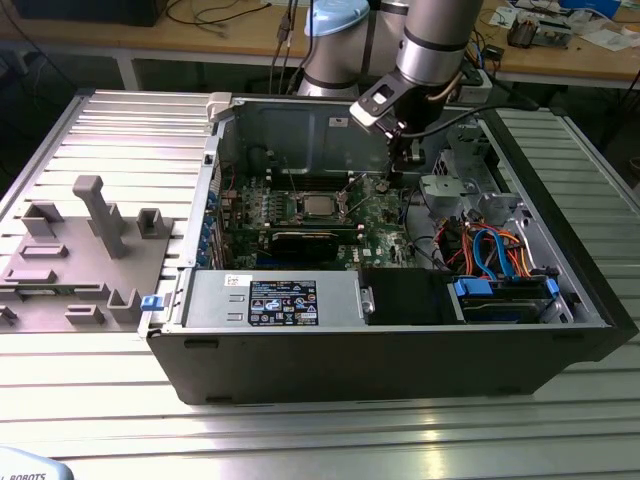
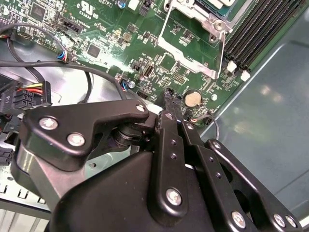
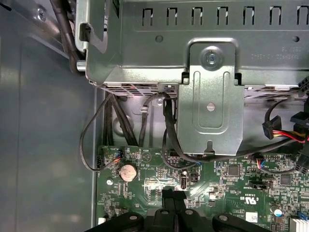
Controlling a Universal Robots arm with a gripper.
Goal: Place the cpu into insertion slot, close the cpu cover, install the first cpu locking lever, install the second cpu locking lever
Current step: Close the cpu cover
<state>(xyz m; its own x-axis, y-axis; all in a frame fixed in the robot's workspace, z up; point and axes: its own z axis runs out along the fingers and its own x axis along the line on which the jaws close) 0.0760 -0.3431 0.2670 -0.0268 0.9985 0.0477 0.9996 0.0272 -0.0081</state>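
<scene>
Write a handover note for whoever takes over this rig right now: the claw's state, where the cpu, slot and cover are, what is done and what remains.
Claw: looks shut and empty, low over the green board's edge next to the coin battery, just off the open cover.
Cpu: sitting in the insertion slot.
Cpu cover: open, tipped away from the slot on the claw's side, with the board showing through its window.
Done: cpu placed.
Left: close the cover, install the first and second locking levers.
</scene>
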